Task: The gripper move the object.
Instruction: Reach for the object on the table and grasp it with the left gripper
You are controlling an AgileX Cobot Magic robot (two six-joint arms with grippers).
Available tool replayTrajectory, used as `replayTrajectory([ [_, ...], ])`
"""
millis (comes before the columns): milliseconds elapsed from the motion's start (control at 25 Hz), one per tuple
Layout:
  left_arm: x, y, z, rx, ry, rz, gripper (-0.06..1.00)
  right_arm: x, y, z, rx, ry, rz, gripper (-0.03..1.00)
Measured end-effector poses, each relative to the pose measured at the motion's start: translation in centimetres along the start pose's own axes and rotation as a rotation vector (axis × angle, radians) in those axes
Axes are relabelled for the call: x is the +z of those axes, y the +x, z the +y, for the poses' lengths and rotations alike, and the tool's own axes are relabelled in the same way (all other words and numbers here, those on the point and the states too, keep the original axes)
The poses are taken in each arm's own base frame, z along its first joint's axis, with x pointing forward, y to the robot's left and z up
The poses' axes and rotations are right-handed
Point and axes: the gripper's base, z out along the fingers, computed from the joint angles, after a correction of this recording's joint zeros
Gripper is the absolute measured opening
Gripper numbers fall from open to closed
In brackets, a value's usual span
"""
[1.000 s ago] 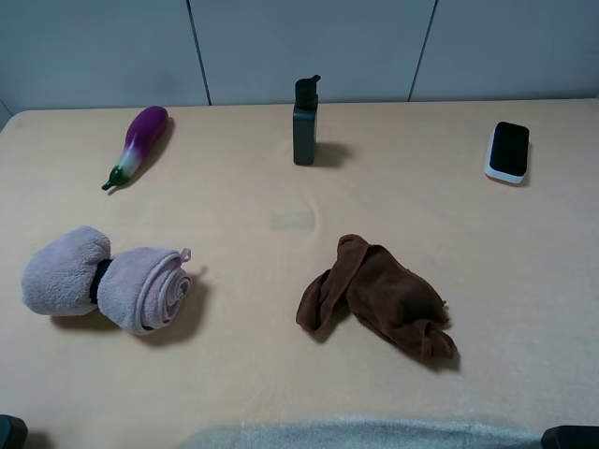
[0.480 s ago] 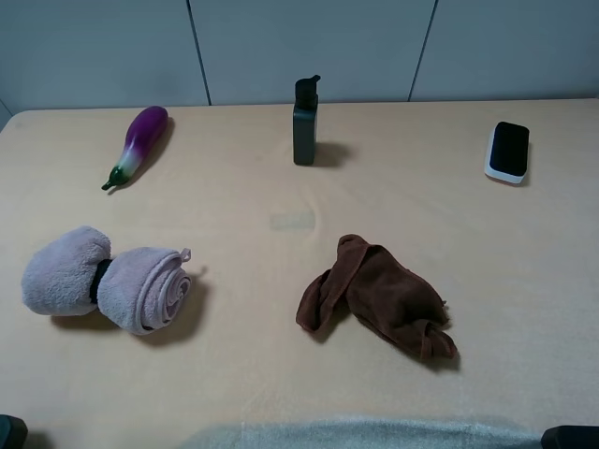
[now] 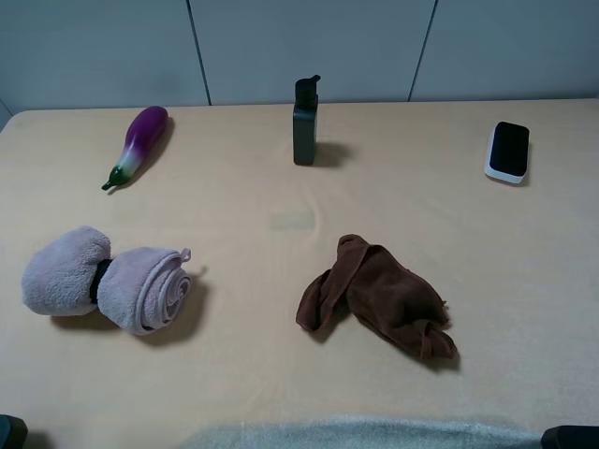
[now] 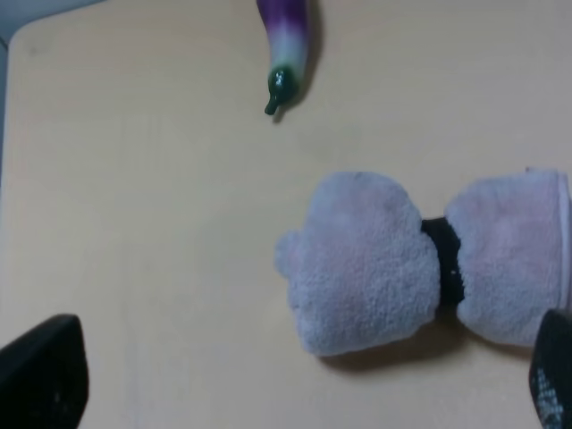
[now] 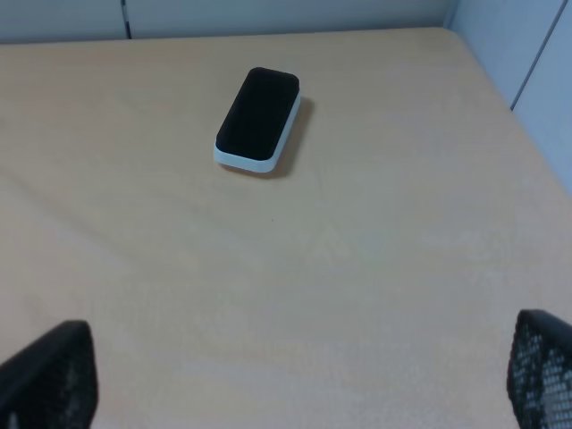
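Note:
A rolled lilac towel (image 3: 103, 279) with a black band lies at the front left; it also shows in the left wrist view (image 4: 420, 259). A crumpled brown cloth (image 3: 379, 296) lies front of centre. A purple eggplant (image 3: 138, 142) lies at the back left and shows in the left wrist view (image 4: 284, 40). A dark pump bottle (image 3: 305, 123) stands at the back centre. A black-and-white device (image 3: 508, 152) lies at the back right and shows in the right wrist view (image 5: 258, 117). My left gripper (image 4: 295, 380) is open and empty, hovering high above the table, well short of the towel. My right gripper (image 5: 295, 371) is open and empty, well short of the device.
The table (image 3: 281, 206) is a plain tan surface with a grey panelled wall behind it. A grey padded edge (image 3: 365, 435) runs along the front. Dark arm parts show at the bottom corners (image 3: 9, 432) of the exterior view. The table's right edge (image 5: 500, 98) is near the device.

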Motion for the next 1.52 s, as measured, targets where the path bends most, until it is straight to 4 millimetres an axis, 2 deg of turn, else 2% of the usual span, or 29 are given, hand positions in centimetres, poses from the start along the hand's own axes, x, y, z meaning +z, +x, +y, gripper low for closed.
replayTrajectory([
  [280, 0.4, -2.3, 0.5, -0.008, -0.015, 0.070, 0.99, 0.0, 0.0, 0.0, 0.000, 0.000, 0.000, 0.69],
  [680, 3.6, -7.7, 1.2, -0.020, 0.003, 0.192, 0.99, 0.0, 0.0, 0.0, 0.000, 0.000, 0.000, 0.69],
  [960, 7.1, -11.9, 1.7, -0.058, 0.015, 0.314, 0.99, 0.0, 0.0, 0.0, 0.000, 0.000, 0.000, 0.69],
  [1200, 10.9, -15.1, 2.2, -0.066, 0.024, 0.407, 0.98, 0.0, 0.0, 0.0, 0.000, 0.000, 0.000, 0.69],
  [1520, 15.8, -17.3, 2.5, -0.098, 0.026, 0.519, 0.98, 0.0, 0.0, 0.0, 0.000, 0.000, 0.000, 0.69],
])
